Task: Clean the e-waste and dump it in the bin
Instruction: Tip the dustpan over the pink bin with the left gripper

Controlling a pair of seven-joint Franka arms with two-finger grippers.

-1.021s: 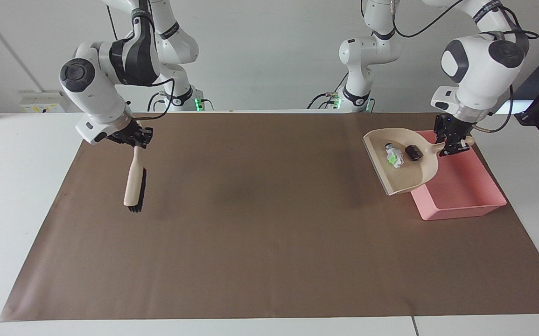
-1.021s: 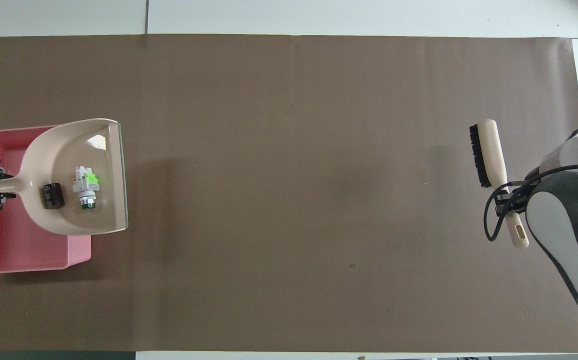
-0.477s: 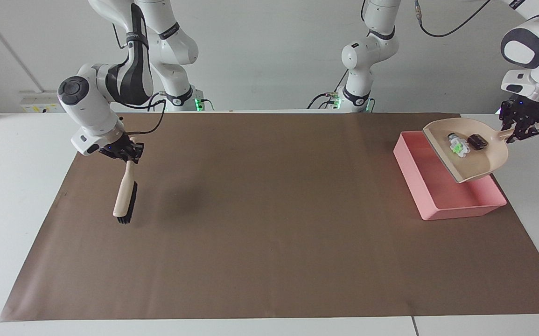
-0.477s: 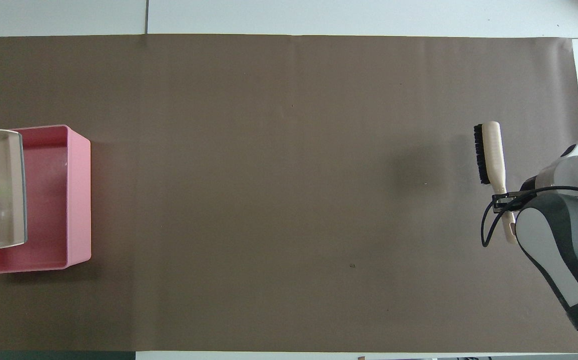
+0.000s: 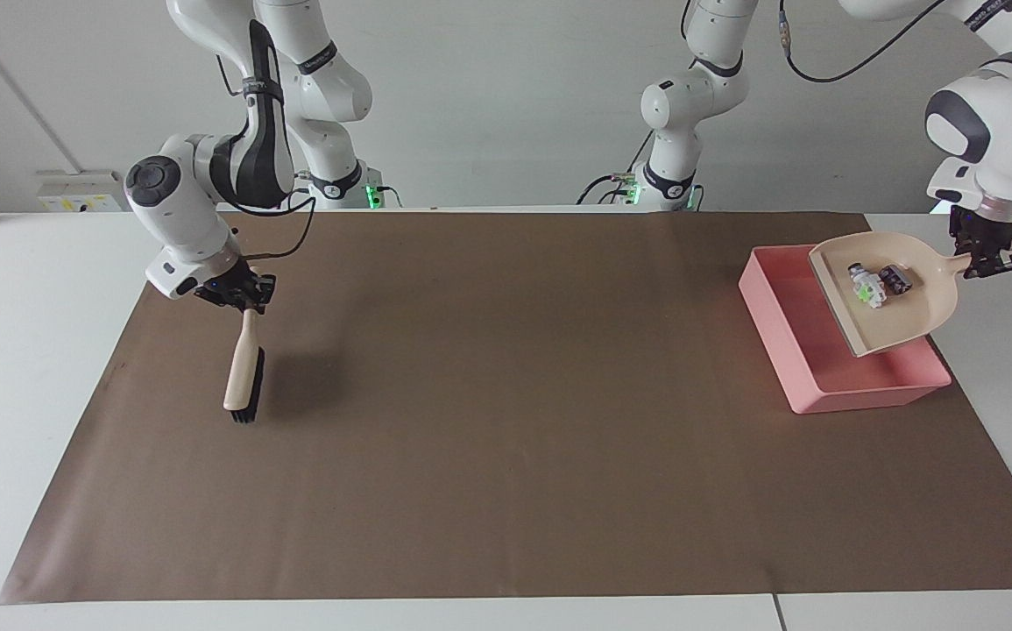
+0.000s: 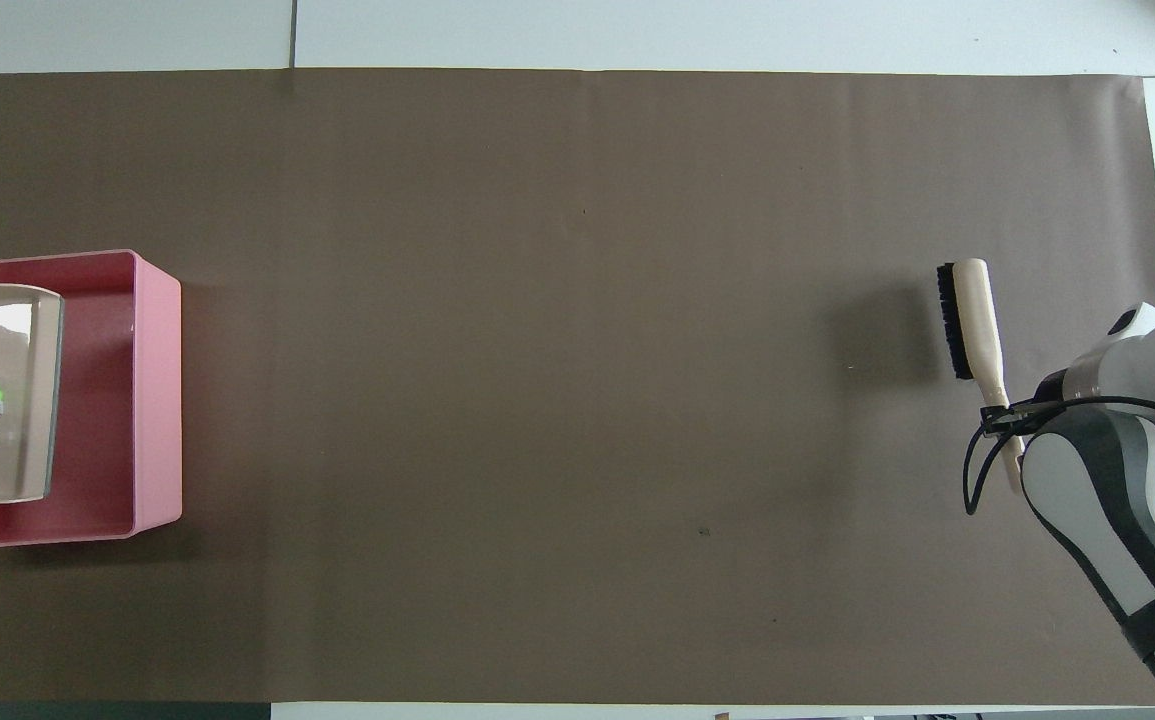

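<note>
Two arms, glossy white shells with dark grey joint caps and black bands at the segments. Black cables run along each arm, looping loose near the wrists. Grippers black. Green lights glow at both bases. Grey lettering on one link, apparently a maker's mark.

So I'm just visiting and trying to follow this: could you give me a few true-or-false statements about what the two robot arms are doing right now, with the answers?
1. The left hand holds the dustpan by its handle, over the pink bin. True.
2. The two bits of e-waste already lie in the bin. False: both are in the dustpan.
3. The right hand holds a brush by its handle. True.
4. The dustpan lies flat on the brown mat. False: it is raised and tilted, lip down toward the bin.
5. The brush is over the bin. False: it is at the right arm's end of the table.
</note>
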